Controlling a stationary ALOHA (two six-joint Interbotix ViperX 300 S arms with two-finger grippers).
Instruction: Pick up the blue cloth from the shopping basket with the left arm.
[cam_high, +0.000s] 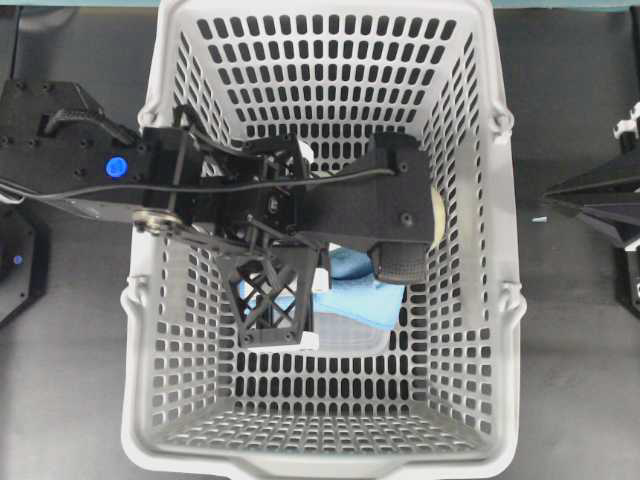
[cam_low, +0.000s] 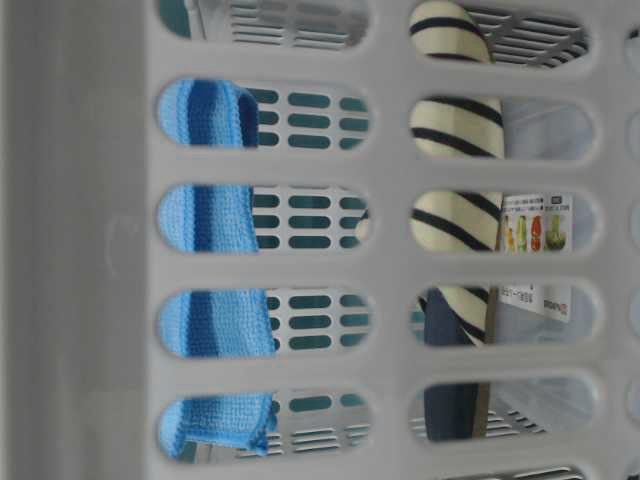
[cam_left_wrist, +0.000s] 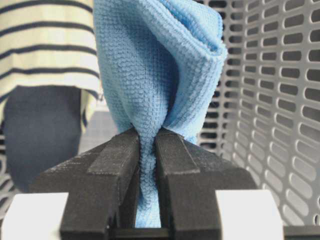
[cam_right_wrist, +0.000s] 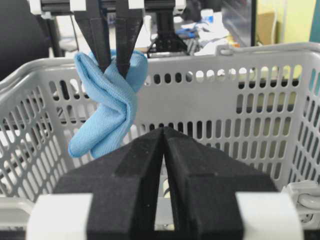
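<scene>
The blue cloth is pinched between the black fingers of my left gripper, which is shut on it. From the right wrist view the cloth hangs bunched from that gripper, near rim height of the shopping basket. Overhead, the left arm with the blue dot reaches over the basket, and the cloth shows below the gripper. It also shows through the wall slots in the table-level view. My right gripper is shut and empty, outside the basket.
A cream-and-navy striped slipper lies in the basket behind the cloth. A clear package with a printed label lies on the basket floor. The basket walls close in on all sides.
</scene>
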